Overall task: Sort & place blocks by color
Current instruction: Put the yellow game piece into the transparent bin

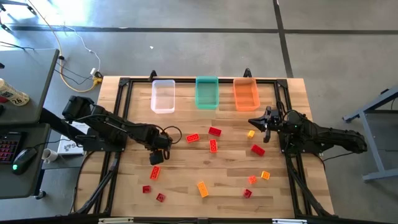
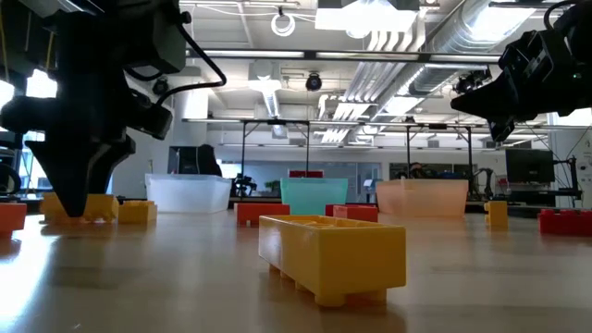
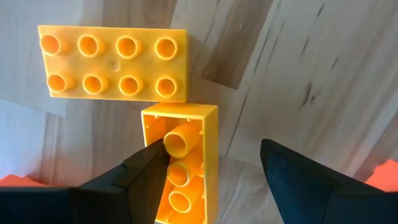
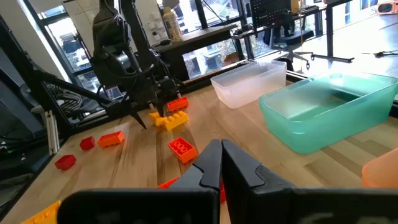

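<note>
A wooden table (image 1: 205,168) is seen from above, with small blocks spread over it. At the near edge, a yellow block (image 1: 202,188) is found in the middle, and in the low view this same block (image 2: 331,254) is seen closest, big and alone. Two small red blocks (image 1: 153,193) are seen near the left front, and an orange one (image 1: 155,173) just behind them. On the right front, a red block (image 1: 247,193) and two orange ones (image 1: 259,178) are placed close together.

In the middle of the table, the left gripper (image 1: 159,156) is held low over the wood with its fingers (image 3: 298,180) partly open. In the left wrist view, a yellow block turned upside down is seen between the fingers, with one finger touching it and the other finger apart from it. A flat yellow block (image 3: 112,63) is lying right against its end.

More red blocks (image 1: 211,138) are seen in the middle, and one red block (image 1: 257,150) is near the right side.

The right gripper (image 1: 256,122) is held above the table on the right, with its fingers (image 4: 239,165) pressed together and nothing between them. A small yellow block (image 1: 251,133) is seen just beside it.

At the far edge, three bins are lined up: a clear bin (image 1: 163,96), a teal bin (image 1: 206,93) and an orange bin (image 1: 245,94). No blocks can be seen inside them.
</note>
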Motion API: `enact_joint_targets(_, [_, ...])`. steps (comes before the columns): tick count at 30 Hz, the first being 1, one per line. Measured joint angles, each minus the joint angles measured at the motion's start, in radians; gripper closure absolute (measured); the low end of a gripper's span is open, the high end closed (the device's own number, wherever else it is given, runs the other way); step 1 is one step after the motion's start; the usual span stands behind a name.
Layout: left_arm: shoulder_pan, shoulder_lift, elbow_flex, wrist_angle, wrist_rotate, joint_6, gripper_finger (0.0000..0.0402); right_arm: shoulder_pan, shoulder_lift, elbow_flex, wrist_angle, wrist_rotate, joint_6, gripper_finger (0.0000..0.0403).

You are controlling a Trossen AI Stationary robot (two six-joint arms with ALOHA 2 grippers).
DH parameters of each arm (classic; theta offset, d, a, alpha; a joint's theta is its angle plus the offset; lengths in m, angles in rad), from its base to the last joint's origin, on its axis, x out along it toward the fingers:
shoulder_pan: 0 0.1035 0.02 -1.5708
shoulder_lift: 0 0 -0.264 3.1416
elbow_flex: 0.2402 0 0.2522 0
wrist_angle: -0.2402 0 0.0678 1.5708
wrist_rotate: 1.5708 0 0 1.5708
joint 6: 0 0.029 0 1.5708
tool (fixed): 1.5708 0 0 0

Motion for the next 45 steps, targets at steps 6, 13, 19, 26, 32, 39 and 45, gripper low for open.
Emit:
enact_joint_targets(6, [0.002, 0.002, -0.002, 0.001, -0.053, 0.000, 0.0190, 0.000, 0.000, 0.000, 0.000, 0.000, 0.000, 0.0403])
enact_joint_targets(13, [0.003, 0.002, -0.003, -0.001, -0.051, 0.000, 0.0280, 0.000, 0.000, 0.000, 0.000, 0.000, 0.000, 0.0403])
enact_joint_targets(19, [0.002, 0.000, -0.001, -0.001, -0.037, 0.001, 0.0335, 0.000, 0.000, 0.000, 0.000, 0.000, 0.000, 0.0403])
enact_joint_targets(26, [0.002, -0.013, -0.004, 0.002, -0.022, 0.002, 0.0334, 0.000, 0.000, 0.000, 0.000, 0.000, 0.000, 0.0403])
enact_joint_targets(32, [0.002, -0.062, 0.020, 0.007, -0.013, 0.003, 0.0344, 0.000, 0.000, 0.000, 0.000, 0.000, 0.000, 0.0403])
enact_joint_targets(39, [0.003, -0.114, 0.061, -0.002, -0.043, 0.000, 0.0344, 0.000, 0.000, 0.000, 0.000, 0.000, 0.000, 0.0403])
enact_joint_targets(45, [0.050, -0.156, 0.114, -0.001, -0.135, 0.004, 0.0343, 0.000, 0.000, 0.000, 0.000, 0.000, 0.000, 0.0403])
